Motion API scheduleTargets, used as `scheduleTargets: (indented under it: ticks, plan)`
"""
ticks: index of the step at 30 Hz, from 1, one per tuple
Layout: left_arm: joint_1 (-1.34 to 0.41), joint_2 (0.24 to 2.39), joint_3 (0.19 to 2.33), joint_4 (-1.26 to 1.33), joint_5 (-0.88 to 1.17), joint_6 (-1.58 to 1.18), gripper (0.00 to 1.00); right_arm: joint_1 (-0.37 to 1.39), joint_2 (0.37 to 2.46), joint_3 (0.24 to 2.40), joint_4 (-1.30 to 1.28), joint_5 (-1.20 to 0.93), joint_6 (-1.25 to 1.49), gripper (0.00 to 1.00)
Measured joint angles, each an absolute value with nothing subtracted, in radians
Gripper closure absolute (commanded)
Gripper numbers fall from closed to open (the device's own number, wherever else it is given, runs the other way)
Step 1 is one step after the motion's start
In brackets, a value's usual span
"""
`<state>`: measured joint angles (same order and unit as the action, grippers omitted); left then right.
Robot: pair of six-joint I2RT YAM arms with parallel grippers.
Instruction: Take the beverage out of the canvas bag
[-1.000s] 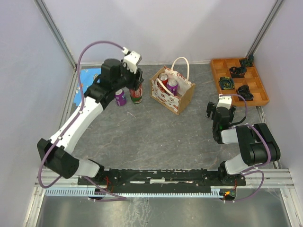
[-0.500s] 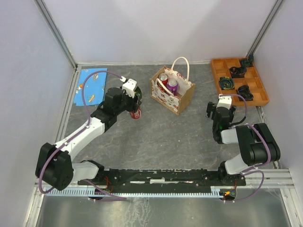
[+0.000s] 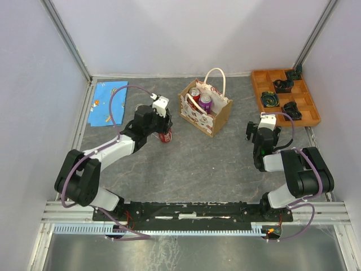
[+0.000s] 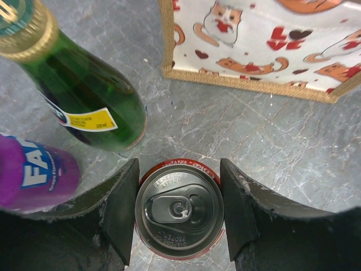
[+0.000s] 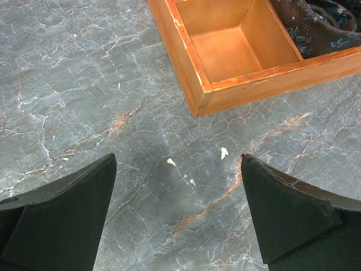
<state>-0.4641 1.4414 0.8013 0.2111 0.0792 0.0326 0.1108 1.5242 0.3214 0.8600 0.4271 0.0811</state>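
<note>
The canvas bag (image 3: 206, 108) stands at the back middle of the table, its cat-print panel (image 4: 259, 39) filling the top of the left wrist view. Two cans stand inside it, a red one (image 3: 194, 93) and a purple one (image 3: 206, 102). My left gripper (image 4: 179, 165) is shut on a red beverage can (image 4: 179, 210), one finger on each side, low over the table just left of the bag (image 3: 165, 136). My right gripper (image 5: 177, 186) hangs open over bare table on the right.
A green bottle (image 4: 84, 96) and a purple can (image 4: 34, 175) stand just beyond the held can, hidden under my left arm in the top view. An orange compartment tray (image 3: 285, 96) sits at the back right and a blue mat (image 3: 107, 104) at the back left.
My left arm has dropped with the red can in its grip. The right arm has not moved.
</note>
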Motion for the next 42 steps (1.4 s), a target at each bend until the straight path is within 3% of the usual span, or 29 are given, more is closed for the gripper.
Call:
scheduleTargets:
  ticks: [8,11,16,18,33,42]
  plan:
    - [-0.464,1.538,0.858,0.221,0.079,0.033,0.94,0.111,1.524,0.321,0.860,0.427,0.081,0.01]
    - [-0.464,1.554,0.876,0.218,0.078,0.033,0.77,0.111,1.524,0.321,0.860,0.427,0.081,0.01]
    - [-0.464,1.563,0.891,0.204,0.070,0.033,0.31,0.111,1.524,0.321,0.860,0.427,0.081,0.01]
    - [-0.464,1.563,0.896,0.198,0.062,0.033,0.21,0.111,1.524,0.321,0.860,0.427,0.081,0.01]
    - [-0.466,1.469,1.024,0.130,0.060,0.033,0.19,0.111,1.524,0.321,0.860,0.427,0.081,0.01]
    - [-0.477,1.589,1.523,0.077,0.193,0.052,0.20,0.111,1.524,0.321,0.860,0.427,0.081,0.01]
